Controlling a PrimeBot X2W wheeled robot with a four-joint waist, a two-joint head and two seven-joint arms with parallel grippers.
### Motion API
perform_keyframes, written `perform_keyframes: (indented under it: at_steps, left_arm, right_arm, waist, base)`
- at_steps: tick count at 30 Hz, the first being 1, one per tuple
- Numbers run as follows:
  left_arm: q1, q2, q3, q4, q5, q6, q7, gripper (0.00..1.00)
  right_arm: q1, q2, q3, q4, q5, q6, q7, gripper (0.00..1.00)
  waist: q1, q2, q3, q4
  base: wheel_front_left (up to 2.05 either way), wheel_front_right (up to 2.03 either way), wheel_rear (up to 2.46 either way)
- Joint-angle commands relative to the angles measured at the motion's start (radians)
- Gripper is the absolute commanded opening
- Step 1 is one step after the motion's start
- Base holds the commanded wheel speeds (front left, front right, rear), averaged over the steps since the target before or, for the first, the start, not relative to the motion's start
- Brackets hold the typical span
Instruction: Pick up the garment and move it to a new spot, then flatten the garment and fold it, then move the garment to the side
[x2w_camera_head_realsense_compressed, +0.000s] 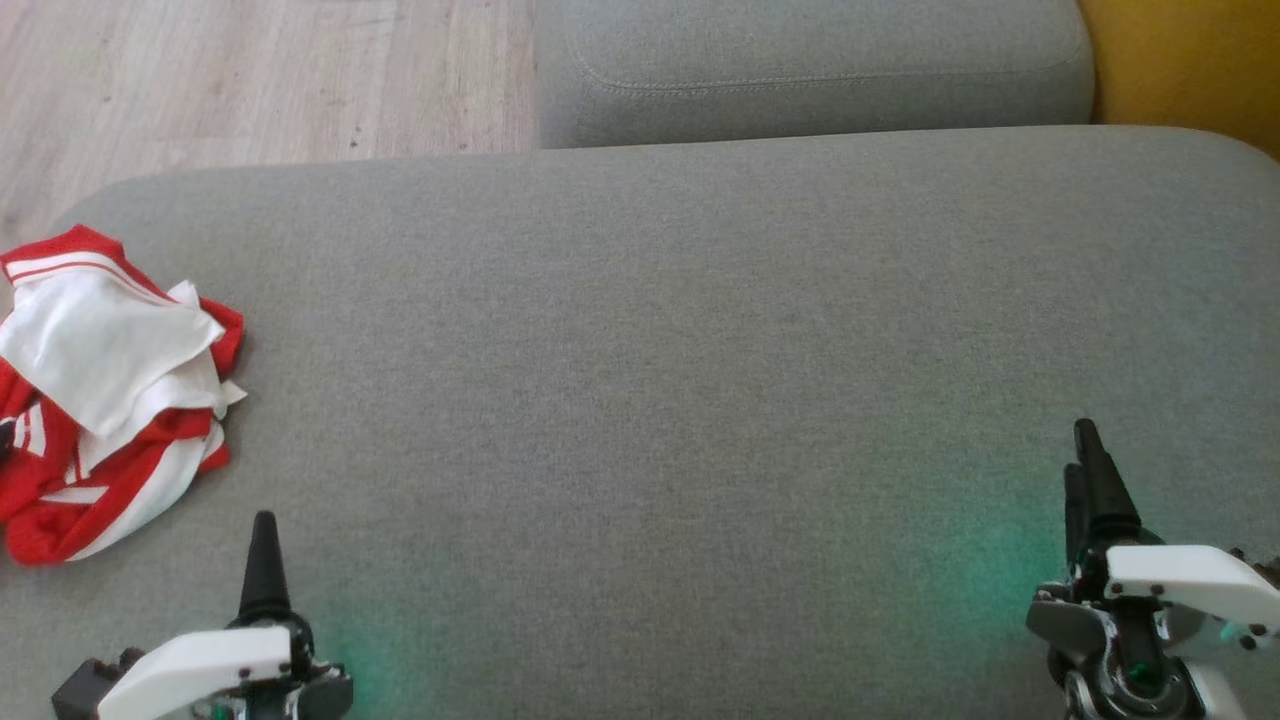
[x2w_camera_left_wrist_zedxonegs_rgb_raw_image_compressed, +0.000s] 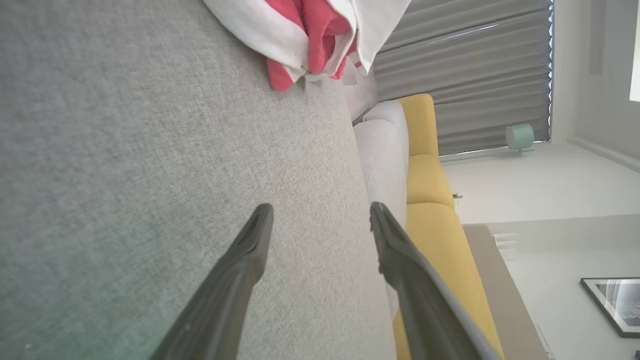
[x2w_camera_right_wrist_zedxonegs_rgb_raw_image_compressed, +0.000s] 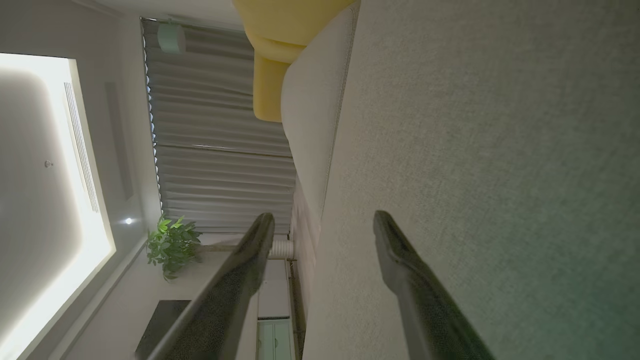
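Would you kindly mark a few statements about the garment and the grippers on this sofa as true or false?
1. The crumpled red and white garment lies at the left end of the grey fabric cushion. True.
2. The left gripper holds the garment. False: its jaws stand open and empty, short of the garment.
3. The right gripper has open jaws over bare cushion. True.
4. The garment is folded flat. False: it lies bunched in a heap.
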Motion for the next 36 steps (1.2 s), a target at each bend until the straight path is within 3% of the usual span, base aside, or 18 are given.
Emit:
perform_keyframes:
  at_steps: [1,36]
  left_arm:
    - [-0.063,0.022,0.001,-0.029,0.032,-0.001,-0.009,1.0]
    - [-0.072,0.028,-0.011,-0.014,0.518,0.001,-0.113,1.0]
  right_arm:
    - [-0.059,-0.024,0.014,-0.024,-0.025,0.0,-0.014,1.0]
    - [-0.123,-0.032,0.094,0.054,-0.487,0.0,-0.117,1.0]
  waist:
    - [0.0,0.0,0.001,0.0]
    - [0.0,0.0,0.016,-0.005]
  base:
    - [0.0,0.0,0.0]
    - [0.0,0.0,0.0]
